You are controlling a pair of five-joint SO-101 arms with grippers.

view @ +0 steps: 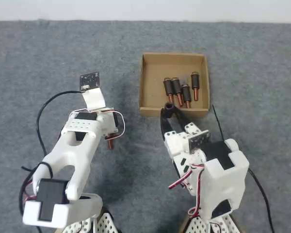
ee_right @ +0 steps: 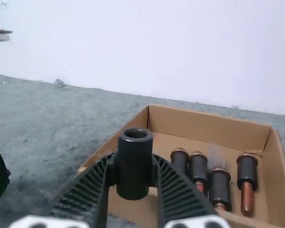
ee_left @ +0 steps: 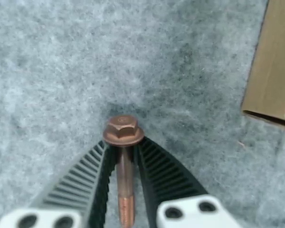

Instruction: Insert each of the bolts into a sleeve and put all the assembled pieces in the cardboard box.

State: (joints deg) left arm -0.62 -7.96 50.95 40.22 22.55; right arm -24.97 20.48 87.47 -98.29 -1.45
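Observation:
My left gripper (ee_left: 125, 149) is shut on a copper bolt (ee_left: 123, 161), gripping its shank just below the hex head, above the grey carpet. From above, that bolt (view: 110, 141) pokes out beside the left arm, left of the cardboard box (view: 148, 82). My right gripper (ee_right: 133, 173) is shut on a black sleeve (ee_right: 133, 161), held upright with its bore showing. It hangs just in front of the box's near wall (view: 170, 111). Several assembled pieces (view: 181, 89) lie inside the box (ee_right: 206, 128), also seen as a row of assembled pieces (ee_right: 211, 173).
Grey carpet (view: 43, 58) covers the whole table, with open room to the left and right of the box. A corner of the box (ee_left: 270, 80) shows in the left wrist view. Black cables (view: 41, 116) trail beside the arms. A white wall (ee_right: 156, 42) stands behind.

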